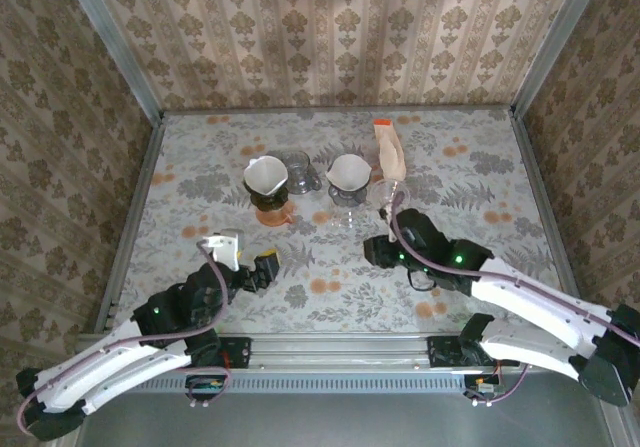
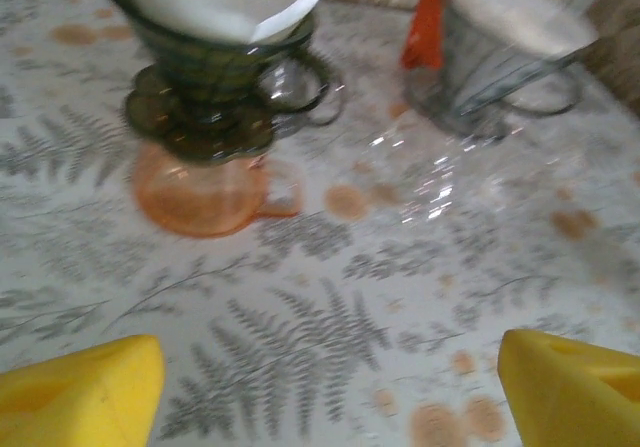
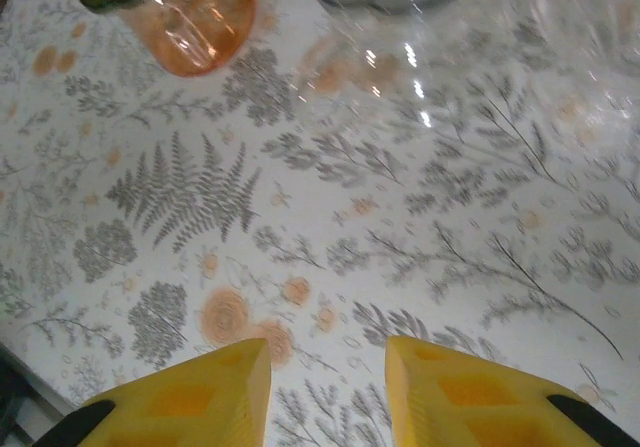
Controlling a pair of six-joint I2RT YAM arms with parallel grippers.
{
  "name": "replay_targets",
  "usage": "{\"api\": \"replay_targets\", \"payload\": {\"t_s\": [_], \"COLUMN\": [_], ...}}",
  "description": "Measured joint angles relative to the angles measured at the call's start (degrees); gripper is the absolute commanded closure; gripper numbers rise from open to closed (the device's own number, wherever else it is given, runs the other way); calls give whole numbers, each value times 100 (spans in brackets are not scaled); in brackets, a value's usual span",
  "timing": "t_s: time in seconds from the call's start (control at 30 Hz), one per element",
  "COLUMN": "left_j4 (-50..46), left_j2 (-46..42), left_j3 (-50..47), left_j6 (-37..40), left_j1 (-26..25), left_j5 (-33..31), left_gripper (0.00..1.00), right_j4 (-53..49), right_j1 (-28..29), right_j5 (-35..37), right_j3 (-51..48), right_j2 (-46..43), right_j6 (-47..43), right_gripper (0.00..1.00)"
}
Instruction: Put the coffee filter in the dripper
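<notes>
Fern-printed cloth is covering the table (image 1: pixel 480 267), and patterned wallpaper (image 1: pixel 330 27) is closing it in on three sides. Toward the back, a green dripper (image 2: pixel 215 77) is standing on an orange server (image 2: pixel 200 192) with a white filter (image 2: pixel 215 2) sitting open inside it. Just to its right, a clear dripper (image 1: pixel 347 195) is resting on glass and also carrying a filter. A filter pack (image 1: pixel 388 152) is leaning behind that.

The left gripper (image 2: pixel 330 387) is hovering over bare cloth well short of the green dripper, its fingers spread wide and gripping nothing. The right gripper (image 3: pixel 328 397) is hanging low near the clear dripper, its fingers standing closer together with a plain gap between them, and it too is empty.

Judging by this, the placing step is looking unfinished, since the smoky glass dripper between the two lined ones is still empty. What is remaining is likely putting a filter in that empty dripper. Any touch-up is calling for a light press from above, without tipping the stacked glass.
</notes>
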Motion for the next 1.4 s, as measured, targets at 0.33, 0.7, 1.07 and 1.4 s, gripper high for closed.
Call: {"api": "replay_targets", "payload": {"t_s": [0.33,0.7,1.07,1.4], "left_j4": [-402,-656,-1012,-1023], "left_j2": [-87,-590,-769,-772], "left_j3": [44,72,184,184], "left_j6": [-55,-52,-52,-52], "left_j1": [439,439,439,439], "left_j5": [315,671,813,815], "left_gripper": [0,0,0,0], "right_j4": [-498,-1742,-3235,-3338], "right_j1": [127,-435,-920,-883], "right_j5": [219,297,304,306], "right_j3": [3082,7617,11060,11062], "right_j2": [2245,5775,8393,8727], "right_j6": [-688,-1316,-1460,-1556], "right_gripper": [64,63,63,61]}}
